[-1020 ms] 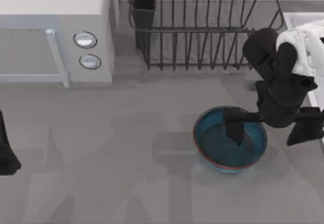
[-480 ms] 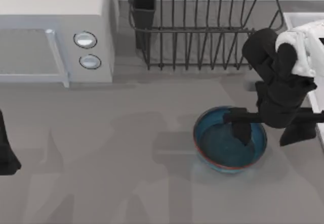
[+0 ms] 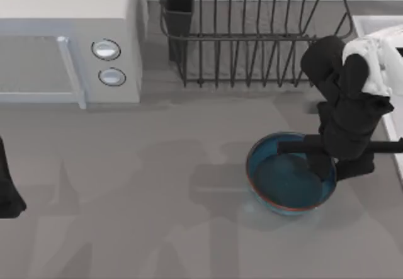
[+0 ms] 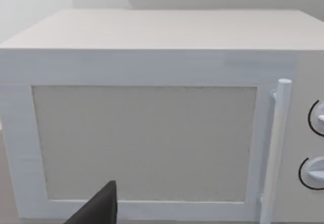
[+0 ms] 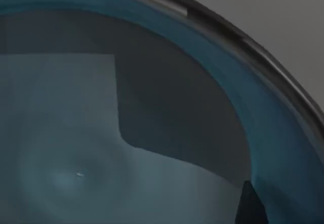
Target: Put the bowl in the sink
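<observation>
The blue bowl (image 3: 286,181) with its teal inside sits on the grey counter toward the right, in front of the dish rack. My right gripper (image 3: 338,167) comes down over the bowl's right rim, with one finger inside the bowl and the other outside, closed on the wall. The right wrist view looks straight into the bowl (image 5: 126,133), with a dark fingertip (image 5: 250,204) against its inner wall. The sink (image 3: 373,22) shows as a pale rim at the right edge, behind the right arm. My left gripper (image 3: 7,187) is parked at the left edge.
A dark wire dish rack (image 3: 252,39) with a black cup (image 3: 180,5) stands at the back, close behind the right arm. A white microwave (image 3: 63,39) fills the back left, and the left wrist view faces the microwave door (image 4: 147,143). Open counter lies left of the bowl.
The right gripper's fingers have closed in on the bowl's right rim, and the bowl has shifted slightly to the right. The left arm has not moved.
</observation>
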